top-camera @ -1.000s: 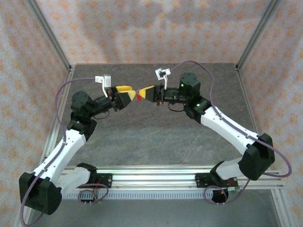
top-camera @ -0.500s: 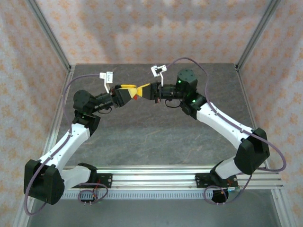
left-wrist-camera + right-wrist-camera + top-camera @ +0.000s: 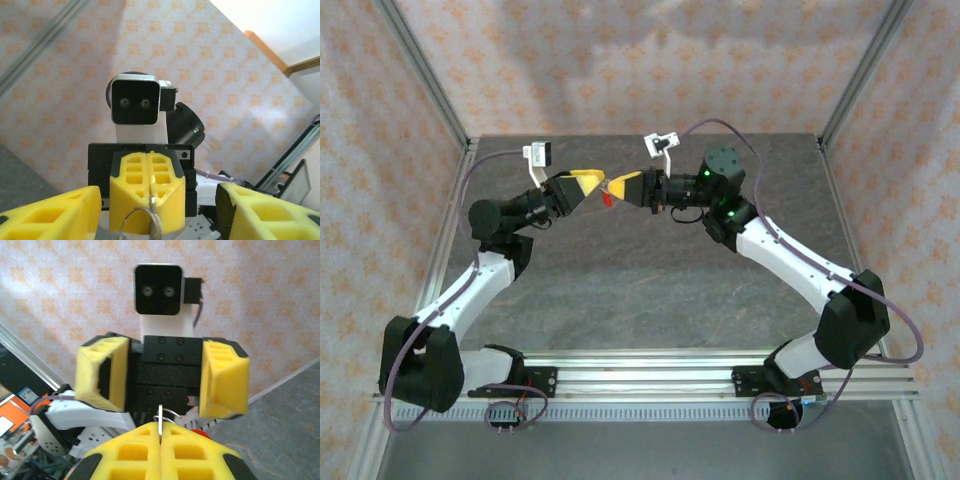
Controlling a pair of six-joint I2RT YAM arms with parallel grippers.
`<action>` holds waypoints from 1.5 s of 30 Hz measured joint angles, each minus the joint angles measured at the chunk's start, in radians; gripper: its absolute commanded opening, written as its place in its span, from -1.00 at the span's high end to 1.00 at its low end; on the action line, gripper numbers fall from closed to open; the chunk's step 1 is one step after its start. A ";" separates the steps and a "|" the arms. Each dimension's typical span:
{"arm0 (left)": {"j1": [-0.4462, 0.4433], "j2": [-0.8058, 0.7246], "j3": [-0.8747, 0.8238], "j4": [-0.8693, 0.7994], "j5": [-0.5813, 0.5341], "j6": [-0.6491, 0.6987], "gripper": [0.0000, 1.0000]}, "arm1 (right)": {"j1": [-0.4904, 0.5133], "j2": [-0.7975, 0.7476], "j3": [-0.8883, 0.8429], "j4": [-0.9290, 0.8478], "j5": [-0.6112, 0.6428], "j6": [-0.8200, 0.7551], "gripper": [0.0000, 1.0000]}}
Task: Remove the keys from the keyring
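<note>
While the two arms meet nose to nose high above the dark grey stone-patterned table (image 3: 650, 290), everything hangs on one very thin hold. The right gripper (image 3: 148, 195) has its yellow fingers pressed flat together, and a sliver of silvery metal sticks out of the seam. I take it for the tiny silvery metal key (image 3: 160, 421), seen edge-on, though I can't be sure it isn't part of the thin wire loop (image 3: 134, 221) dangling just beside it. The small bright red oblong tag (image 3: 606, 199) hangs just under the fingertips, between the two grippers. The left gripper (image 3: 586, 183) faces them with its fingers spread wide, touching nothing.

From where I stand, the worry is aim. The pieces are far smaller than the fingers, so the left jaws could close on the right gripper's yellow tips or on nothing at all. A tug in the wrong direction could slide the metal out of that narrow pinch, and the whole bunch would fall to the table. The two heads could also simply bump.

Only the bunch hangs between the grippers, though the right fingers themselves cover much of the metal. Purple cable (image 3: 760, 150) loops behind the right arm, and orange-flowered wall panels (image 3: 620, 60) close in the cell.
</note>
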 measured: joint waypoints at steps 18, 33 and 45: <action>-0.003 0.036 0.000 0.136 0.067 -0.142 0.03 | 0.000 0.047 0.000 0.186 -0.035 0.163 1.00; -0.035 0.039 0.003 0.142 0.087 -0.148 0.44 | 0.000 0.056 0.000 0.286 -0.054 0.238 1.00; -0.036 0.041 0.015 0.142 0.107 -0.148 0.81 | -0.008 0.056 0.000 0.295 -0.052 0.228 1.00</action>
